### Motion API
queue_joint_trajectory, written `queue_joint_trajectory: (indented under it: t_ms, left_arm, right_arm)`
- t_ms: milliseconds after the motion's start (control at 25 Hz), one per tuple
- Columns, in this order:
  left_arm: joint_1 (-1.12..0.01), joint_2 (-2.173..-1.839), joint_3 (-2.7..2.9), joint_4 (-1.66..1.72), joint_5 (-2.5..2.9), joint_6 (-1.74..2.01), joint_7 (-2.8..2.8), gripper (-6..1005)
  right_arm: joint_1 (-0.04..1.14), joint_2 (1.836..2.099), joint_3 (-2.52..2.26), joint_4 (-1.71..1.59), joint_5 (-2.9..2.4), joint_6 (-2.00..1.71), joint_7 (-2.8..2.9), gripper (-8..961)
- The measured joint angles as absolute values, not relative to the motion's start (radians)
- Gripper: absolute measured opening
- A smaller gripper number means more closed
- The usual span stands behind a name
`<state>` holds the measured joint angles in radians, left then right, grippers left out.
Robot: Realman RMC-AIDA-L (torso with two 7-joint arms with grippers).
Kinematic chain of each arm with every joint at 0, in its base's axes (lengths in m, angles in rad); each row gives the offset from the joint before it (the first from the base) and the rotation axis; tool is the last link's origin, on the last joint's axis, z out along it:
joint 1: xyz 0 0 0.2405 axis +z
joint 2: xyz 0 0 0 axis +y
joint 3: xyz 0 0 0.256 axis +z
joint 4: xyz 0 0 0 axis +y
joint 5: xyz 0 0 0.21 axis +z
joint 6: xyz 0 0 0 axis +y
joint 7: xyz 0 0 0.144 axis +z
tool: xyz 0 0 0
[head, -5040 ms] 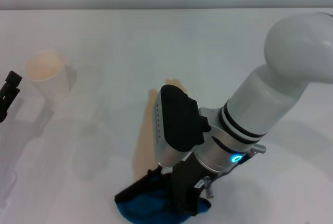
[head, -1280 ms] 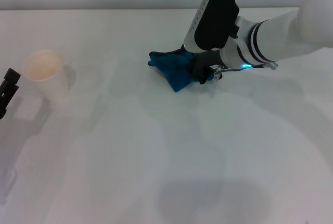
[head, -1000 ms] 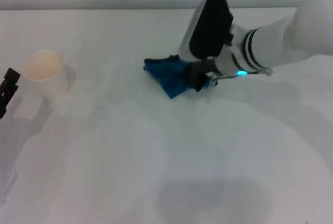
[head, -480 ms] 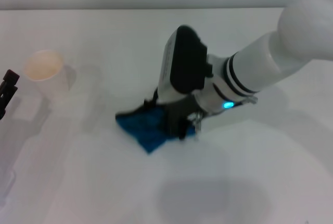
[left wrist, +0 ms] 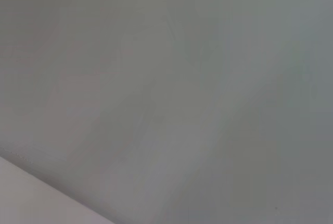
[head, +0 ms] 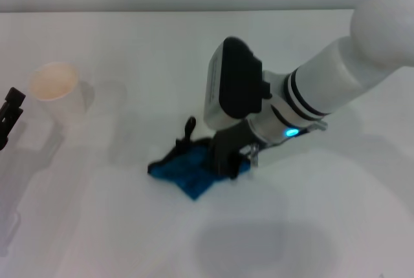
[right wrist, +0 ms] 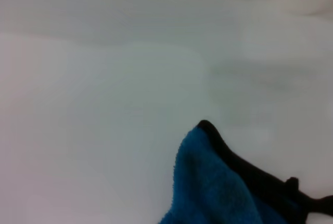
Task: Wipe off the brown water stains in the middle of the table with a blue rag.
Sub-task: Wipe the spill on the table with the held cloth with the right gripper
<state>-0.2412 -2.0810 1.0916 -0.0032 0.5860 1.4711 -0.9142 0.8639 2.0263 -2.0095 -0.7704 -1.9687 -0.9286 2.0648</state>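
My right gripper (head: 226, 156) is shut on the blue rag (head: 187, 171) and presses it onto the white table (head: 129, 45) near the middle. The rag is bunched, and its black loop (head: 189, 127) sticks up on the far side. In the right wrist view a corner of the rag (right wrist: 213, 182) with black edging lies on the bare tabletop (right wrist: 104, 104). No brown water stains show in any view. My left gripper (head: 10, 115) is parked at the far left edge. The left wrist view shows only a plain grey-white surface.
A white paper cup (head: 59, 92) stands upright at the left, close to the left gripper. My right arm (head: 336, 77) reaches in from the right over the table.
Over the last second my right gripper dragged the rag from the far middle toward me and to the left. The tan stain seen five seconds ago no longer shows.
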Motion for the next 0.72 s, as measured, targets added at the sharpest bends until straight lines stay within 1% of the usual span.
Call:
queue_joint_trajectory:
  t_ms: [200, 720]
  left_arm:
    - [-0.245, -2.082, 1.092, -0.003, 0.586, 1.471, -0.914, 888]
    - [-0.246, -2.085, 1.090, -0.006, 0.586, 1.471, -0.911, 888]
  right_arm:
    - [0.862, 2.028, -2.027, -0.749, -1.962, -0.780, 2.068, 58]
    - [0.847, 2.028, -2.267, -0.741, -1.919, -0.452, 2.074, 64]
